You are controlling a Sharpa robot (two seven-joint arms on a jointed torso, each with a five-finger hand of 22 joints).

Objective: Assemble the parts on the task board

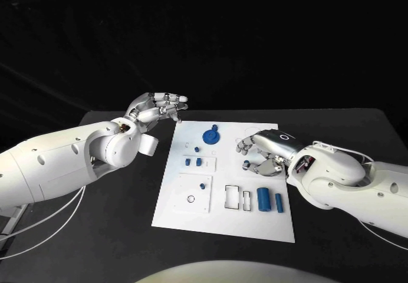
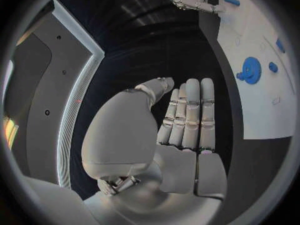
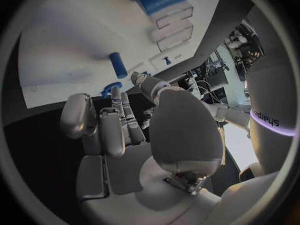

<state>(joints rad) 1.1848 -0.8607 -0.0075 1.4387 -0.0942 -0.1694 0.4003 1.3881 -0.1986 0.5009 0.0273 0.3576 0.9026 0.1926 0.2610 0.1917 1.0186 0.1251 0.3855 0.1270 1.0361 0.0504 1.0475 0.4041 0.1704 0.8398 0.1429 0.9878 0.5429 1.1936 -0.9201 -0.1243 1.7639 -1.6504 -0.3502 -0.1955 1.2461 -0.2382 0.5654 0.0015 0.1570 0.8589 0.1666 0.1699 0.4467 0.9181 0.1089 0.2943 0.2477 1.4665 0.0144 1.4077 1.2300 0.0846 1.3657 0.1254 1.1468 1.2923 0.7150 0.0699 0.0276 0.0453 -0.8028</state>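
The white task board [image 1: 223, 207] lies in the middle of the black table. On it sit a blue gear [image 1: 211, 137], several small blue parts [image 1: 194, 160] and two blue cylinders [image 1: 271, 200]. My left hand [image 1: 161, 106] is raised beside the board's far left corner, its fingers straight and together [image 2: 187, 115], holding nothing. My right hand [image 1: 259, 154] hovers over the board's right side with its fingers pointing left and slanting down. In the right wrist view its fingertips [image 3: 117, 96] are still apart from a small blue part [image 3: 106, 91], the thumb tip is right by it, and a blue cylinder [image 3: 117, 65] lies just beyond.
The board has rectangular recesses [image 1: 236, 197] near its front and a square plate [image 1: 194, 192] at front left. Black table [image 1: 111, 236] surrounds the board on all sides. Cables [image 1: 51, 227] run under my left arm.
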